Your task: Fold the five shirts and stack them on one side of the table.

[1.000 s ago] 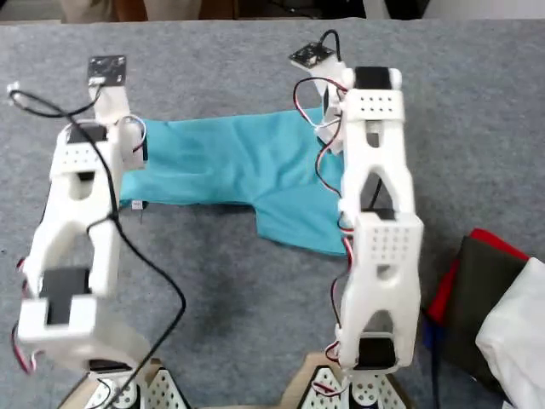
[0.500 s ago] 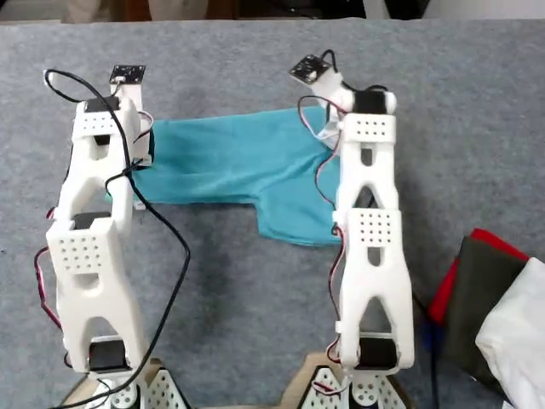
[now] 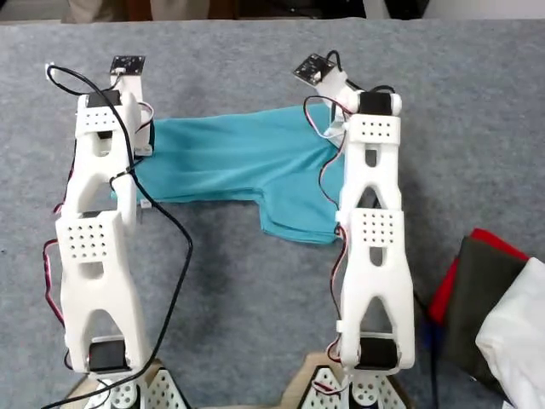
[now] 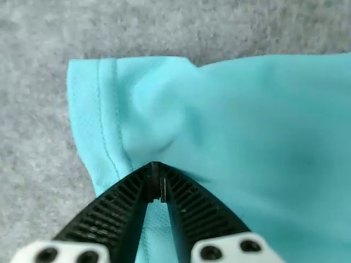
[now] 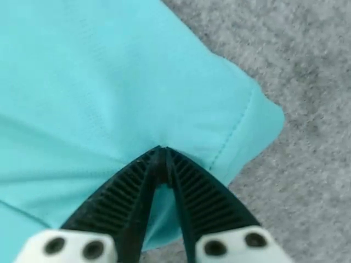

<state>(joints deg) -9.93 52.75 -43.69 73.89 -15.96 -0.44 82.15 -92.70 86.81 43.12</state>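
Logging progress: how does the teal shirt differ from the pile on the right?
Pose: the teal shirt lies spread in the middle; the pile is overlapping pieces at the right edge of the table. Hold: left gripper and right gripper are shut on the teal shirt; the pile is untouched. Colour: one teal versus red, dark and white. Both lie on it.

We see bare tabletop (image 3: 477,94) along the far edge; a clothes pile (image 3: 487,285), perhaps shirts, crowds the near right corner.

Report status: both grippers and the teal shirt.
Left gripper shut on teal shirt, hemmed edge. Right gripper shut on its opposite end. Shirt lies spread on table between arms. Garment pile apart at table's edge.
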